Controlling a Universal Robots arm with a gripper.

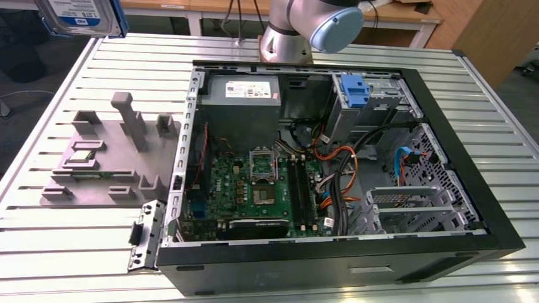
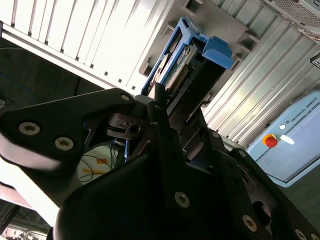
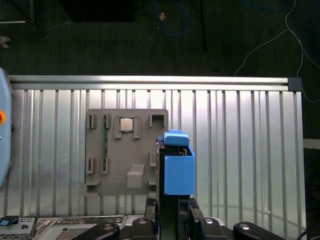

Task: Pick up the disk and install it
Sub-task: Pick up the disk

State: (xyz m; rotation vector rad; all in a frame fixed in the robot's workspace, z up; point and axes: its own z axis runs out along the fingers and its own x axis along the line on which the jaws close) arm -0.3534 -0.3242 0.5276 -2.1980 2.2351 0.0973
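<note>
You have the first half of the job done. The disk [image 3: 177, 167] is off the surface [image 3: 240, 150] and carried in the tool [image 3: 171, 204]. The install is not yet done, because the disk is nowhere near a bay.

In the first wrist view the tool is clenched on the disk, one finger on each flat side. The disk is edge-on there, so its blue carrier reads as a strip reaching out past the fingertips. In the second wrist view the fingers [image 2: 162, 125] press on the near end of the disk, and the blue carrier's handle sits at the far end, away from the tool. The grip looks square to me, with no tilt between the jaws that I can make out.

Below the tool lies the ribbed surface. The grey fixture plate [image 3: 127, 150] is beneath and just to one side of the held disk, not touching it.

In the exterior view the disk [image 1: 80, 16] hangs high, well apart from the open computer case [image 1: 471, 189]. The drive cage [image 1: 383, 95] and its upright blue bracket [image 1: 358, 95] are on the side of the case far from the tool.
</note>
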